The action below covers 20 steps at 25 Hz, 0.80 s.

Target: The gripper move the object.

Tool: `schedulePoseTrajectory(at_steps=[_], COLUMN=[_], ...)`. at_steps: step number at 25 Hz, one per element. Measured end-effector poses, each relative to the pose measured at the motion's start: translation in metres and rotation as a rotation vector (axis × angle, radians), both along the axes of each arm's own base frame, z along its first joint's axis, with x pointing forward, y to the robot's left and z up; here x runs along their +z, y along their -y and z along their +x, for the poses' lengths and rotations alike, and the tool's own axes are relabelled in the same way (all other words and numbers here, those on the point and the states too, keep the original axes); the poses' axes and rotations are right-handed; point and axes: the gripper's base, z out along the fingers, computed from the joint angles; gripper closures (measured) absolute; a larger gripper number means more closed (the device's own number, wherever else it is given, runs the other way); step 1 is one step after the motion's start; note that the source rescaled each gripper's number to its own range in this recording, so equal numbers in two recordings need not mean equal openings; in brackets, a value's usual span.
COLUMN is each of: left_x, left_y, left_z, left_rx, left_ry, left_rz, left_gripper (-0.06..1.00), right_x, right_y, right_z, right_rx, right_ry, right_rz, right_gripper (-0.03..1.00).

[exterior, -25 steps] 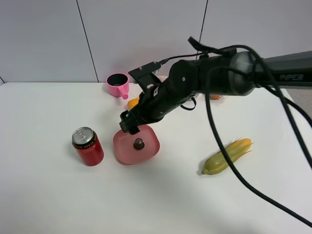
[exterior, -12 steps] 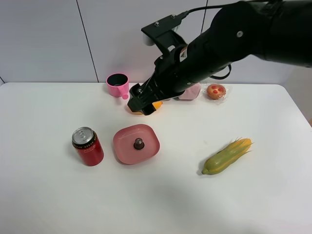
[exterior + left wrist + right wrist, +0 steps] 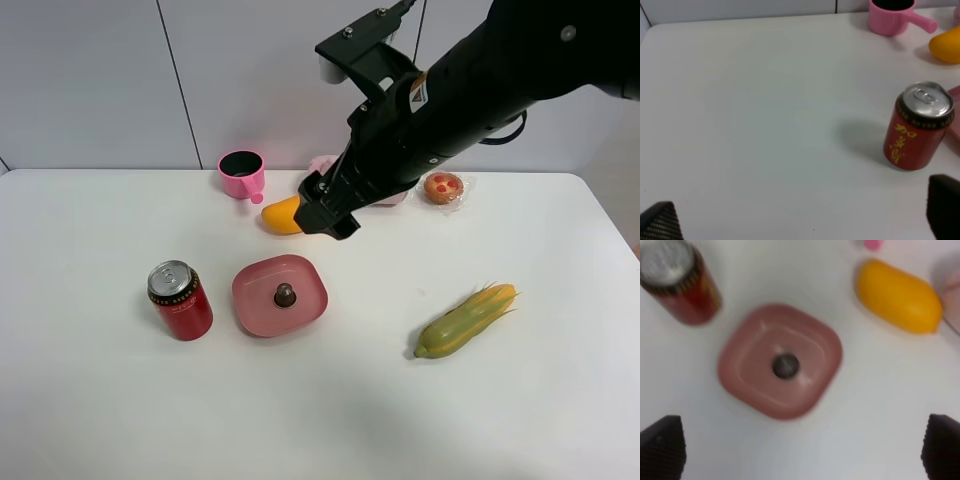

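Observation:
The object [image 3: 284, 294] is a tiny dark knob standing in the middle of a pink plate [image 3: 310, 285]. In the right wrist view the object [image 3: 785, 366] sits in the plate [image 3: 742, 357], well below the camera. My right gripper [image 3: 326, 214] hangs in the air behind and above the plate, apart from the object. In its wrist view my right gripper [image 3: 800, 442] is open and empty, with its fingertips [image 3: 662, 447] far apart. My left gripper [image 3: 802, 222] is open and empty over bare table, left of the can; it does not show in the exterior view.
A red can [image 3: 180, 300] stands left of the plate. A yellow fruit [image 3: 281, 214] and a pink cup [image 3: 242, 173] lie behind it. A corn cob [image 3: 466, 320] lies at the right, and a red-dotted muffin [image 3: 443, 187] at the back.
My right arm has risen from just over the plate and drawn back to the upper right. The object stays in the plate. The yellow fruit is now uncovered.

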Motion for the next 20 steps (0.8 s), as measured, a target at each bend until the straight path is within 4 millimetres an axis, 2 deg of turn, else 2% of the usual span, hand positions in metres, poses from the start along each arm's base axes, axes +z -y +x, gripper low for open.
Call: schedulePoseTrajectory(at_steps=[5, 10, 14, 20], left_x=[0.000, 0.000, 0.000, 0.000], left_y=[0.000, 0.000, 0.000, 0.000], left_z=[0.000, 0.000, 0.000, 0.000], left_rx=[0.000, 0.000, 0.000, 0.000], left_ry=[0.000, 0.000, 0.000, 0.000], left_rz=[0.000, 0.000, 0.000, 0.000], left_gripper=[-0.06, -0.06, -0.06, -0.06], right_x=[-0.001, 0.000, -0.001, -0.002], right_y=[0.007, 0.014, 0.043, 0.110], right_z=[0.002, 0.006, 0.021, 0.044], right_rx=[0.008, -0.028, -0.146, -0.370], right_ry=[0.045, 0.033, -0.033, -0.118], right_rz=[-0.098, -0.097, -0.098, -0.149], right_gripper=[-0.02, -0.02, -0.02, -0.02])
